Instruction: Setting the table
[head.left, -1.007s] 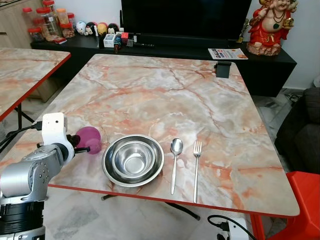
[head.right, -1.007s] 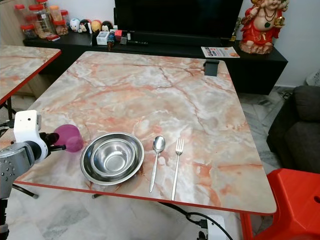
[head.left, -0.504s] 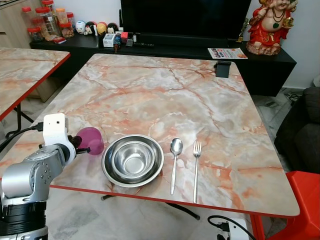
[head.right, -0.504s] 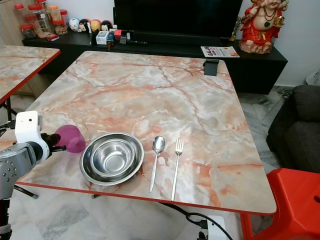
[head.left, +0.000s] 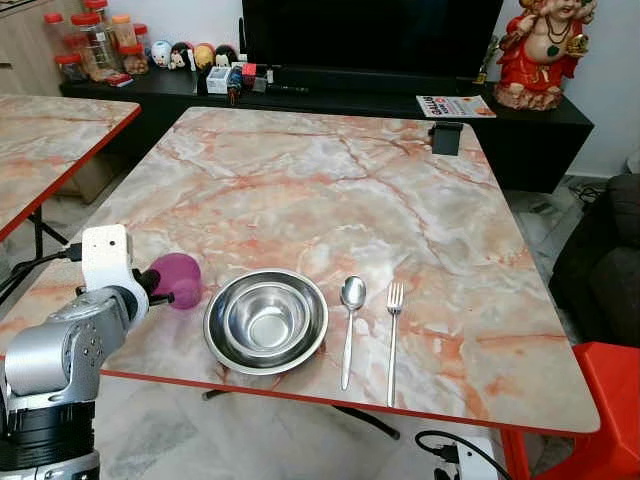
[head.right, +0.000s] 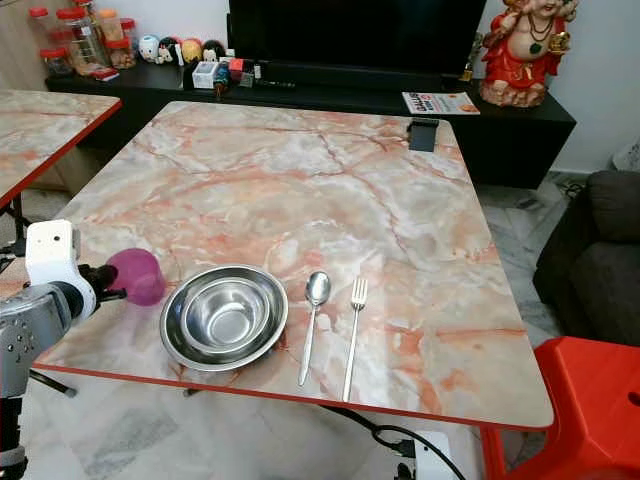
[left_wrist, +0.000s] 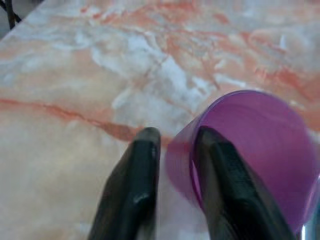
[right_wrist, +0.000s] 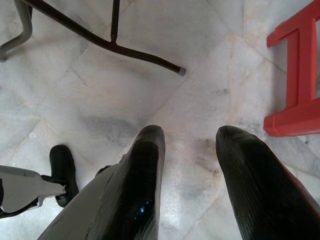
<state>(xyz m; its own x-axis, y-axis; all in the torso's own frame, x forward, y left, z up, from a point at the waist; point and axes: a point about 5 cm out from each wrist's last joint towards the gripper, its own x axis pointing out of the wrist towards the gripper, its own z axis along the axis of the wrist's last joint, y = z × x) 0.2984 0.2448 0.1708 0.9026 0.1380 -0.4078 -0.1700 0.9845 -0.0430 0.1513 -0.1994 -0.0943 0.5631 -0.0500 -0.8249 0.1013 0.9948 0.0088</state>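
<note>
- our left claw (left_wrist: 172, 165) pinches the rim wall of the purple plastic cup (left_wrist: 260, 150), one finger inside the mouth, one outside, nearly shut on that thin wall.
- the cup sits low at the near left edge of the marble table (head.left: 330, 190), just beside the stacked steel bowls (head.left: 266, 320); we can't tell if it rests on the table or hangs just off it.
- it looks light and a bit flexible, so we judge a gentle squeeze is enough; the smooth plastic could slip or twist in a one-wall pinch.
- holding deeper down the wall would steady it better.
- spoon (head.left: 350, 325) and fork (head.left: 392, 335) lie side by side right of the bowls.
- our right claw (right_wrist: 187, 150) hangs idle over the floor, fingers apart, holding nothing.
</note>
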